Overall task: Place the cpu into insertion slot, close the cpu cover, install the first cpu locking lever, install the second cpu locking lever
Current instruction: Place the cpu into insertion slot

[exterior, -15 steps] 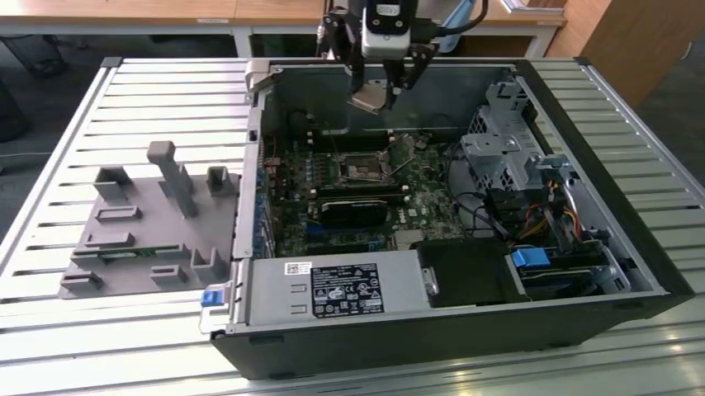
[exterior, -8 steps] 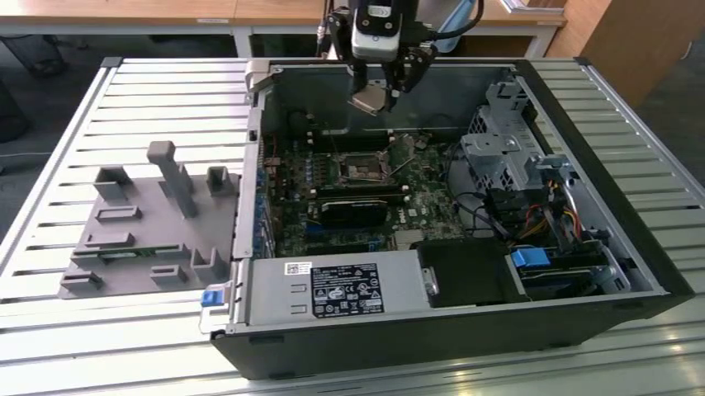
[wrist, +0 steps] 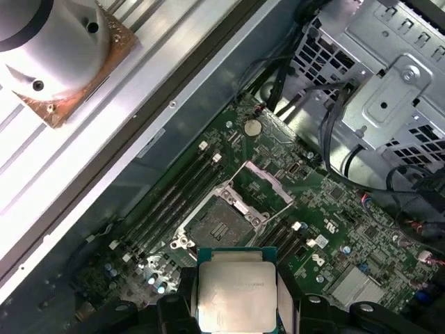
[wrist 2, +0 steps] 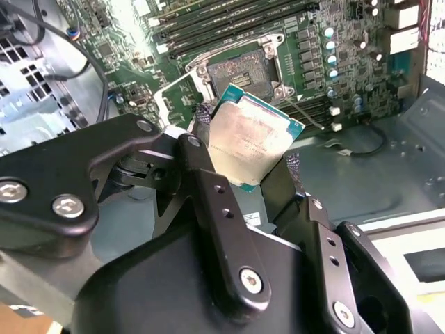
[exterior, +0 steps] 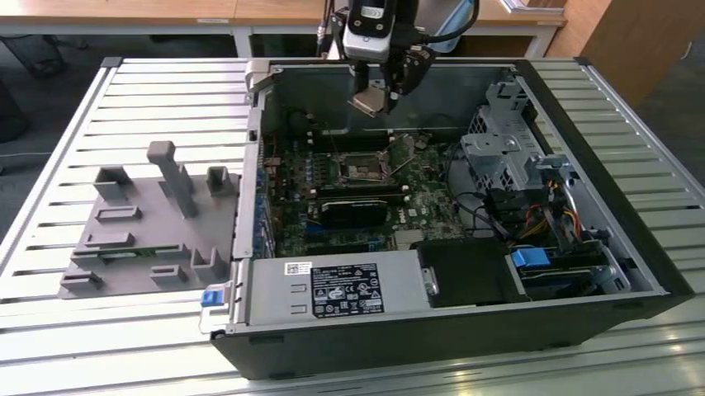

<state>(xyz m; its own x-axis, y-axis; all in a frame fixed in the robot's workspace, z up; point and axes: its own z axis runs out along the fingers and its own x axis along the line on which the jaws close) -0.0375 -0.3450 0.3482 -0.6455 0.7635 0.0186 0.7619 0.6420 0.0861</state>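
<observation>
- The black two-fingered gripper point(exterior: 377, 94) hangs over the back part of an open black desktop computer case point(exterior: 441, 351). The case lies on its side on a slatted silvery metal table point(exterior: 66, 346).
- Its jaws pinch the cpu point(wrist 2: 254, 136), a small flat square chip with a grey metal top and a green rim, by two opposite edges. One black finger point(wrist 2: 208, 191) presses in on each side.
- The cpu is held in the air, tilted in the exterior view, above the green motherboard point(wrist: 327, 223) and clear of it.
- The square insertion slot point(wrist: 215, 226) lies bare below the chip in both wrist views, its dark contact field uncovered.
- The cpu cover point(wrist: 268, 182), a thin silvery metal frame plate with a square window, stands swung up and open at one side of the slot.
- Long dark memory slots point(wrist: 170, 205) run alongside the insertion slot.
- A grey plastic fixture tray with upright posts point(exterior: 144, 239) rests on the table, at the exterior view's left of the case.
</observation>
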